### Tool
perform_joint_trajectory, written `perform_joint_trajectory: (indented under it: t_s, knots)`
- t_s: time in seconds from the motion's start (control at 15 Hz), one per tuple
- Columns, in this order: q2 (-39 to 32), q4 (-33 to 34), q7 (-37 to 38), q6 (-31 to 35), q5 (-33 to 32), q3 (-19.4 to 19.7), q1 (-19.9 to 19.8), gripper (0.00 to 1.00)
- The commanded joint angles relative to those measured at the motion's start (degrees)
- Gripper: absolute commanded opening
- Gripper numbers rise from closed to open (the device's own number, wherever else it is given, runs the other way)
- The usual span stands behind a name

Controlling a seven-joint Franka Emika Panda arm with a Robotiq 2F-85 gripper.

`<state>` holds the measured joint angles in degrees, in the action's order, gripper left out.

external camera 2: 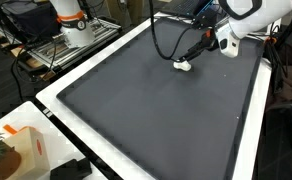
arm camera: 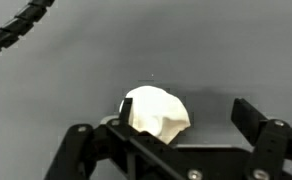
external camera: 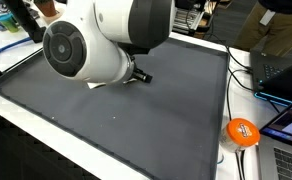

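Wide-open gripper (arm camera: pixel 171 127) hangs over the white crumpled lump (arm camera: pixel 152 106), which sits between its jaws toward ten o'clock

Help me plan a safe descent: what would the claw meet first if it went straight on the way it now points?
Most likely the white crumpled lump, which lies on the dark mat between the fingers of the open claw. How far off it is, the wrist view does not settle.

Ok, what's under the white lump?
Only the grey mat shows around the lump, which lies on it inside the open gripper. Anything directly beneath is covered.
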<state>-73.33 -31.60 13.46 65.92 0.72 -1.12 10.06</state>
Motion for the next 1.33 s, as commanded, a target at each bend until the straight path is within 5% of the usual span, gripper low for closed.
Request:
perform_joint_trajectory:
  t_s: [0.0,0.73,1.27]
  knots:
    - [-1.2,0.6,0.9,0.2,-0.5,0.3,0.8,1.00]
    - [4.2,1.6,4.2,0.4,-1.6,1.6,1.5,1.00]
    - [5.2,1.2,5.5,7.0,-2.5,2.3,2.2,1.00]
